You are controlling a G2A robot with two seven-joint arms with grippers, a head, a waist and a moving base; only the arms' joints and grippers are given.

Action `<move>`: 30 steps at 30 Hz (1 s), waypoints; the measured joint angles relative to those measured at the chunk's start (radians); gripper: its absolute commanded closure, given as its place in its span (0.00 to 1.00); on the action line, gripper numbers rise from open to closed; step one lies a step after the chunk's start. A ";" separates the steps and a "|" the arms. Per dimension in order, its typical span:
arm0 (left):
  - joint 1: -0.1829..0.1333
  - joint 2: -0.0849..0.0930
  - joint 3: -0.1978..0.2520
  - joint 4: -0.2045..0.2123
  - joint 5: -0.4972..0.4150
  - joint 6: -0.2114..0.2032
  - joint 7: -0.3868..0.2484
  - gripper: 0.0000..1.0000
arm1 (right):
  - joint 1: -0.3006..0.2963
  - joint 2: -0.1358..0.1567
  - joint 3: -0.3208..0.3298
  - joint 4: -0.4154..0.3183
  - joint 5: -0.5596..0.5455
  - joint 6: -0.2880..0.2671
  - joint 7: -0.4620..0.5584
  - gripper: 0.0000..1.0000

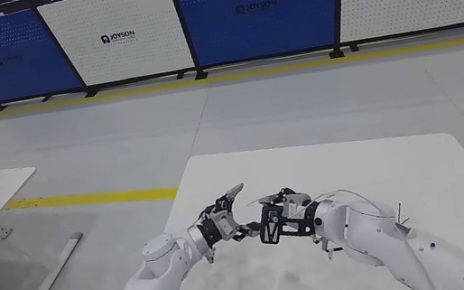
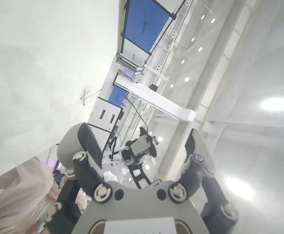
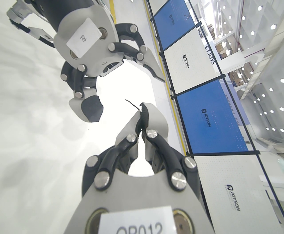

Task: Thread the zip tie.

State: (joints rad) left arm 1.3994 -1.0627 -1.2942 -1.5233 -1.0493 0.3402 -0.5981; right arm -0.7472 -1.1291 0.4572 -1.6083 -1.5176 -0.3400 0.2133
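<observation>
White table (image 1: 382, 167) stands on a grey floor marked with yellow lines, with a wall of blue and white panels (image 1: 260, 3) behind it. Both arms are bent inward over the near part of the table, so that their ends meet close to its middle, raised off the surface.

The left claw (image 1: 240, 209) points across toward the other arm, and its two fingers stand wide apart with nothing between them. In its own wrist view the left claw (image 2: 138, 139) shows the same broad gap, with the dark pads (image 2: 89, 141) facing each other across open air. Seen from the right wrist, the left claw (image 3: 128, 95) hangs just ahead, one finger low and near, the other splayed far out toward the panels.

The right claw (image 1: 266, 215) faces the left one, nearly tip to tip. In its own wrist view the right claw (image 3: 142, 110) is pressed together, pinching a thin black zip tie (image 3: 133, 105). A short, slightly curved end of the tie sticks out past the fingertips and points into the gap of the left claw. It touches neither of the left claw's fingers.
</observation>
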 measured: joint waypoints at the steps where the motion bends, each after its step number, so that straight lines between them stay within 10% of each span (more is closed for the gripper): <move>1: -0.006 0.003 0.006 0.006 -0.017 0.000 0.013 0.00 | 0.000 0.000 0.000 0.000 0.000 0.000 0.000 1.00; 27: -0.004 0.000 0.023 -0.007 0.012 -0.045 0.095 0.00 | 0.005 -0.001 -0.025 -0.016 -0.052 0.000 0.015 1.00; 30: -0.001 0.000 0.019 -0.006 0.013 -0.050 0.098 0.51 | 0.005 -0.001 -0.025 -0.016 -0.052 0.000 0.015 1.00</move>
State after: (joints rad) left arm 1.3981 -1.0631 -1.2751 -1.5293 -1.0359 0.2898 -0.5005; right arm -0.7420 -1.1302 0.4325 -1.6241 -1.5700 -0.3400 0.2285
